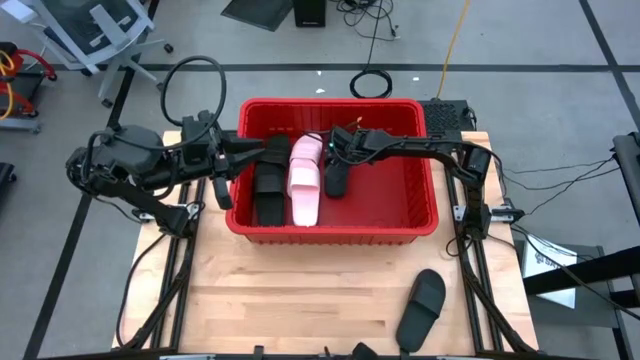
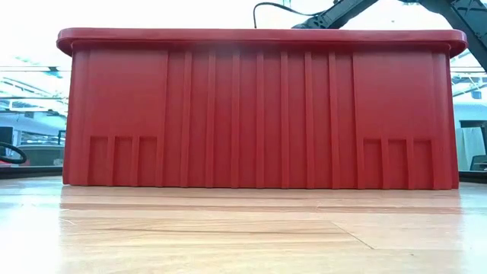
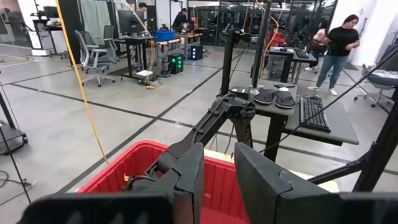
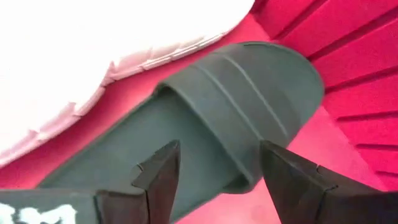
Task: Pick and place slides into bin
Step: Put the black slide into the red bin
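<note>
The red bin point(image 1: 432, 222) stands at the table's middle and fills the low view point(image 2: 259, 114). In it lie two overlapping black slides point(image 1: 268, 188) at the left, two overlapping pale pink slides point(image 1: 304, 180) beside them, and another black slide point(image 1: 337, 180). My right gripper point(image 1: 337, 148) hangs open just above that slide point(image 4: 249, 106), which lies flat on the bin's floor, one finger over each side of its strap. My left gripper point(image 1: 262, 150) is open and empty over the bin's left rim, pointing level across the bin point(image 3: 217, 180). A further black slide point(image 1: 422, 308) lies on the table near the front right.
The bin's right half point(image 1: 395, 185) has bare floor. The right arm point(image 3: 214, 121) crosses the bin in front of my left gripper. Beyond the table stand a desk point(image 3: 323, 121) with two dark sandals point(image 3: 273, 96) and a person point(image 3: 339, 46).
</note>
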Tool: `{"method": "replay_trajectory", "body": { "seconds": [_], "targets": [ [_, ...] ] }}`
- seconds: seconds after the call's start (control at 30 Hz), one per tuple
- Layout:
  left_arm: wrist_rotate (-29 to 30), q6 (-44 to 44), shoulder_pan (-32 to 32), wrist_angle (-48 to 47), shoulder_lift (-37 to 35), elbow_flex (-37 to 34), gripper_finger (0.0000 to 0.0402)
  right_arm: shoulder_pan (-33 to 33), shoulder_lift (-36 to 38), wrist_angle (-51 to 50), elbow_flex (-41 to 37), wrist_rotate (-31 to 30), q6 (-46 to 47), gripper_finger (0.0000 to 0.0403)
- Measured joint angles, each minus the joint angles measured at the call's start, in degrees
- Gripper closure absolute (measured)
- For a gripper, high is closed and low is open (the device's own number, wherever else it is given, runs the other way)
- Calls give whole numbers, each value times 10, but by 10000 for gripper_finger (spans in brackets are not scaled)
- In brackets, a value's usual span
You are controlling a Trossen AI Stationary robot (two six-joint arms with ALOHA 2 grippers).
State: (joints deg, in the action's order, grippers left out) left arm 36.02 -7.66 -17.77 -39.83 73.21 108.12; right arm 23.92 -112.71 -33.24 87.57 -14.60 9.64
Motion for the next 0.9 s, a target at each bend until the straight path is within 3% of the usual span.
{"method": "replay_trajectory", "body": {
  "seconds": [0.3, 0.67, 0.9],
  "targets": [
    [-1, 0, 0, -7, 0, 0, 314, -6, 6, 2, 0, 88, 32, 196],
    [-2, 16, 0, -11, 0, 0, 314, -29, 64, 13, 0, 12, 51, 202],
    [-2, 15, 0, -36, -2, 0, 314, -42, 102, 14, 0, 28, 114, 202]
  ]
}}
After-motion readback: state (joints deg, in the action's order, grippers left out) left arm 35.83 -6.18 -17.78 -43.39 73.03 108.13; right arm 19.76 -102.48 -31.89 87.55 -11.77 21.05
